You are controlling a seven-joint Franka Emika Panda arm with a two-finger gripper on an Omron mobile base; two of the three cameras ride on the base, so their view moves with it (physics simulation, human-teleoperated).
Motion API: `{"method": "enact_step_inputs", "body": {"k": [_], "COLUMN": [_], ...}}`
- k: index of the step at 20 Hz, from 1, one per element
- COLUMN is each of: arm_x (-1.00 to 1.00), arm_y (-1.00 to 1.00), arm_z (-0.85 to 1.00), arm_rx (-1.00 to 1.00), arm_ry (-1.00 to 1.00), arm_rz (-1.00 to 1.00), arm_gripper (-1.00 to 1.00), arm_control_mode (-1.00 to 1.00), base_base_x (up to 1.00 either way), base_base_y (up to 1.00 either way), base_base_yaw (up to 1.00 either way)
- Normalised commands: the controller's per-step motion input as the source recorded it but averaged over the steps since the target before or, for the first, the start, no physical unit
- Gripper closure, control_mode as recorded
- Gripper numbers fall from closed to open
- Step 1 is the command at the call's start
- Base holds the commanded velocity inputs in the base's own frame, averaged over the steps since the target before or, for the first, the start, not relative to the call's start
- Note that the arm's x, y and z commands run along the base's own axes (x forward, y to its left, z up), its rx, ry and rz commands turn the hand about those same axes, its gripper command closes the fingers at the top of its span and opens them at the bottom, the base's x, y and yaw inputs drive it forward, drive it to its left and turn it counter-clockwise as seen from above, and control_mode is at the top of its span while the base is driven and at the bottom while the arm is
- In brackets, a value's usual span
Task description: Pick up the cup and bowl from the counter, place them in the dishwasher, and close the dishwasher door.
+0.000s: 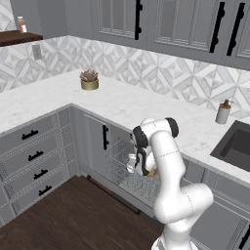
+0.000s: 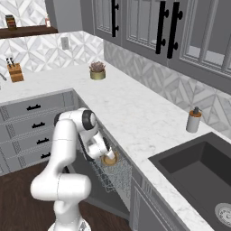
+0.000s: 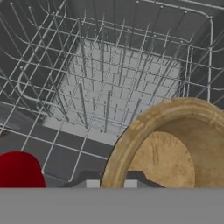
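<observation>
Hand view has us over the dishwasher rack (image 3: 109,83), jaws pinched narrow on the bowl (image 3: 170,148); cup (image 3: 19,170) already down there. Left: release bowl, shut the door.

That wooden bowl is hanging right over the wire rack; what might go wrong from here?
The bowl is pinched at its rim by the gripper and looks tilted, so it might slip. Released here, it could catch on the rack tines and land crooked. The red cup sits close by and could get knocked.
</observation>
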Motion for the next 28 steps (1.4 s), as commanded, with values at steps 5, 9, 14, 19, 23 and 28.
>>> {"method": "enact_step_inputs", "body": {"k": [5,9,14,19,23,28], "arm_x": [0.00,0.00,-0.27,-0.64,-0.69,-0.92], "arm_y": [0.00,0.00,0.12,0.50,0.45,0.68], "arm_z": [0.00,0.02,0.49,1.00,1.00,1.00], "arm_rx": [0.00,0.00,-0.06,0.02,0.21,0.19], "arm_ry": [0.00,0.00,-0.04,-0.01,0.03,0.03], "arm_rz": [0.00,0.00,0.00,0.00,-0.01,-0.08], "arm_gripper": [-1.00,-1.00,-1.00,-1.00,-1.00,-1.00], "arm_control_mode": [-1.00,-1.00,-1.00,-1.00,-1.00,-1.00], "base_base_x": [0.00,0.00,0.00,0.00,0.00,0.00], "base_base_y": [0.00,0.00,0.00,0.00,0.00,0.00], "base_base_yaw": [0.00,0.00,0.00,0.00,0.00,0.00]}}
